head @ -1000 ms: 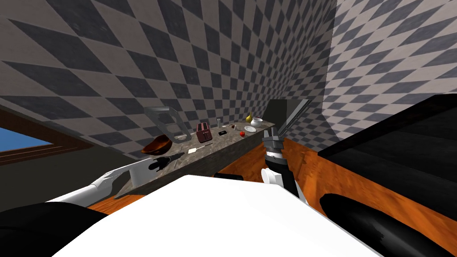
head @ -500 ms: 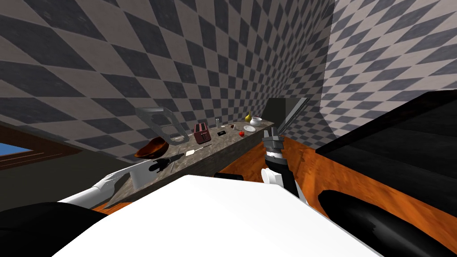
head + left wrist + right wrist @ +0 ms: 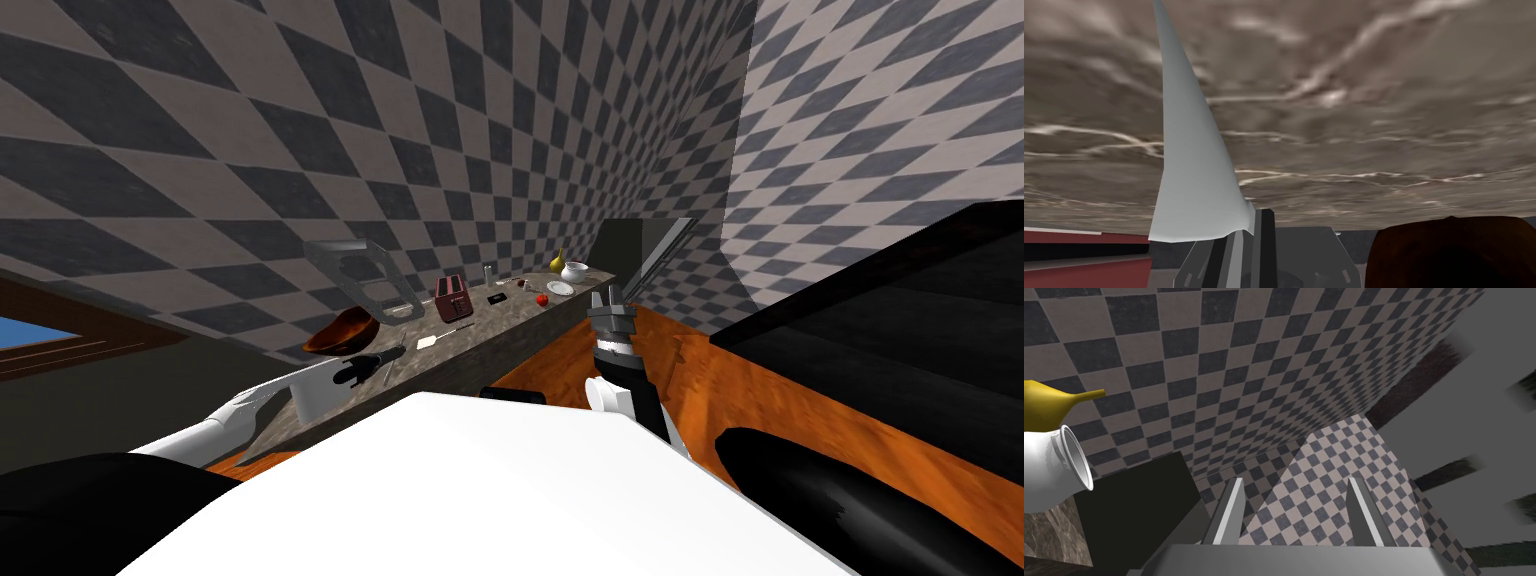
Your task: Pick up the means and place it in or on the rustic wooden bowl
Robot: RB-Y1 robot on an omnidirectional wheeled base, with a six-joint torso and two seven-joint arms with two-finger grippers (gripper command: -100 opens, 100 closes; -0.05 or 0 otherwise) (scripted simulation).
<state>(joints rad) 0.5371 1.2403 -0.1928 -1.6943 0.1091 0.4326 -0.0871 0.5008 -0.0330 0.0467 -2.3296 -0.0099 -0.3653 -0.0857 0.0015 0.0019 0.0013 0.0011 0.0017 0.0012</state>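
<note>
My left gripper (image 3: pixel 396 354) sits low over the near end of the worktop (image 3: pixel 505 312), close to its front edge. The brown bowl (image 3: pixel 345 328) is just beside it, toward the wall edge. I cannot tell how the left jaws stand.

The white tool (image 3: pixel 430 341), a flat head on a thin handle, lies on the worktop near the front edge. It is just past the left gripper's tip, apart from the bowl, and short of the red toaster (image 3: pixel 452 298). A grey rack (image 3: pixel 362 272) stands at the wall edge between bowl and toaster.

The left wrist view looks across the veined worktop to the toaster, rack and bowl. A pale tapering blade (image 3: pixel 1191 165) rises close to the camera; I cannot tell what it is.

Farther along the worktop are a glass (image 3: pixel 487 271), a black piece (image 3: pixel 497 298), a red fruit (image 3: pixel 542 299) and a plate (image 3: pixel 560 288). At the far end stand a white jar (image 3: pixel 575 271) and a yellow gourd (image 3: pixel 556 263).

My right gripper (image 3: pixel 611 296) hangs off the front edge near that far end, over the orange floor (image 3: pixel 700 370). Its jaws are open, with nothing between the 2 fingers.
</note>
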